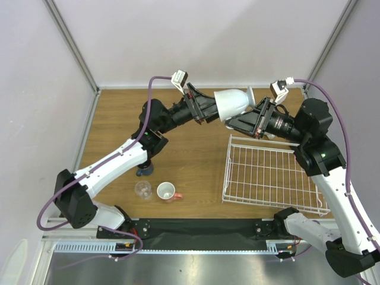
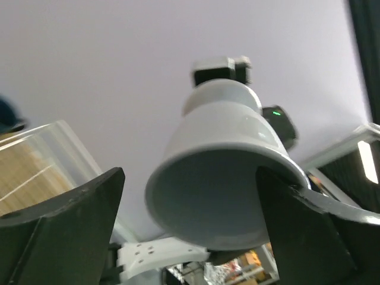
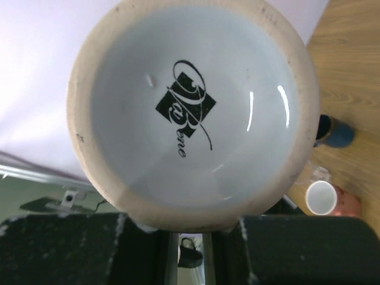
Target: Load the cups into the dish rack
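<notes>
Overhead, the count runs to two arms, one rack and four cups. The left arm (image 1: 119, 160) and right arm (image 1: 338, 196) meet above the far half of the table. A white wire-grid rectangular dish rack (image 1: 226, 178) lies on the right side.

The biggest cup, a pale grey-blue flared ceramic mug (image 1: 231, 102), hangs on its side in the air just beyond the rack's far-left corner. Its mouth faces the left gripper (image 1: 209, 111) and its base faces the right gripper (image 1: 233, 123). The left jaws stand wide: one finger (image 2: 291, 237) lies against the rim, the other (image 2: 59, 231) is apart from it.

Three smaller cups stand near-left on the table, well apart from the rack: a reddish-pink cup with a white inside (image 1: 167, 192), a small clear glass (image 1: 142, 189) just beside it, and a dark blue cup (image 1: 144, 171).

The brown wooden tabletop (image 1: 196, 160) is fenced by plain pale walls (image 1: 208, 35) and grey metal posts (image 1: 71, 44).

The left arm covers part of the dark blue cup, and the right arm cuts off the rack's far-right corner. The right fingers (image 3: 65, 249) are dark blurs under the mug's base, but they clamp it.
</notes>
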Controlling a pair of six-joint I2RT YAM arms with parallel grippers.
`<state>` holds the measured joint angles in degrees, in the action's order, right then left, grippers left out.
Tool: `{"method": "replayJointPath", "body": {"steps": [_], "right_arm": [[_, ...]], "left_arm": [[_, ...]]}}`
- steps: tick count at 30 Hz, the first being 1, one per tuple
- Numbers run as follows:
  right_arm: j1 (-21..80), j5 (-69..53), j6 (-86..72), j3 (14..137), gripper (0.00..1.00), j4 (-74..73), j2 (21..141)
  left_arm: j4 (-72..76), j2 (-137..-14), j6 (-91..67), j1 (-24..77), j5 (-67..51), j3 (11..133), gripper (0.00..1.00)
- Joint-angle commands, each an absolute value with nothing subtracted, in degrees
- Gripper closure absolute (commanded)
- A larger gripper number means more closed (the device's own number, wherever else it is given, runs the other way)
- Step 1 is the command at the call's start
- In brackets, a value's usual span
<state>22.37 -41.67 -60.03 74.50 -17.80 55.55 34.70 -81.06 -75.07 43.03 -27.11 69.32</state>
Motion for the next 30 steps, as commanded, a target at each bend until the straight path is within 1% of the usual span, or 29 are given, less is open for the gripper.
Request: {"method": "replayJointPath", "body": {"steps": [1, 4, 5, 6, 7, 8, 10, 13, 14, 17, 22, 30], "right_arm": [[22.24, -34.55, -54.86, 78.31, 1.0, -24.33, 54.85], [21.71, -29.47, -51.69, 80.58, 1.0, -31.36, 54.32], [21.53, -27.96, -48.81, 81.29, 1.0, -33.73, 54.49], [21.53, -26.21, -47.21, 81.99, 1.0, -38.97, 54.75], [21.53, -20.8, -45.46, 83.48, 1.0, -42.16, 55.02], [21.53, -18.31, -42.48, 83.93, 1.0, -45.15, 55.54], [21.62, -10.07, -39.39, 83.33, 1.0, -52.36, 55.81], [22.58, -3.27, -34.9, 79.99, 1.0, -56.42, 55.11], [23.2, 1.53, -33.85, 76.59, 1.0, -56.51, 54.67], [25.92, 7.89, -32.87, 69.64, 1.0, -55.73, 53.62], [31.28, 13.97, -32.26, 60.57, 1.0, -51.16, 51.68], [33.13, 16.96, -28.92, 51.42, 1.0, -43.16, 53.52]], "left_arm": [[21.33, -75.16, -68.3, 41.23, -28.65, 70.14, 0.0], [6.82, -72.0, -64.08, 37.64, -26.46, 70.93, 0.0], [-2.98, -71.29, -63.38, 36.49, -25.15, 70.75, 0.0], [-7.77, -70.5, -61.8, 35.17, -24.35, 70.75, 0.0], [-12.43, -69.71, -60.57, 32.89, -22.78, 71.01, 0.0], [-21.01, -68.04, -59.16, 32.09, -19.28, 71.54, 0.0], [-27.04, -66.28, -55.29, 31.03, -15.22, 72.07, 0.0], [-31.9, -63.46, -53.18, 30.59, -10.91, 71.98, 0.0], [-32.43, -62.67, -52.91, 30.59, -10.38, 71.9, 0.0], [-34.19, -62.14, -51.77, 30.5, -9.49, 72.24, 0.01], [-36.2, -61.79, -50.89, 30.41, -8.62, 73.21, 0.0], [-37.62, -61.26, -50.8, 30.32, -8.44, 72.95, 0.0]]}}
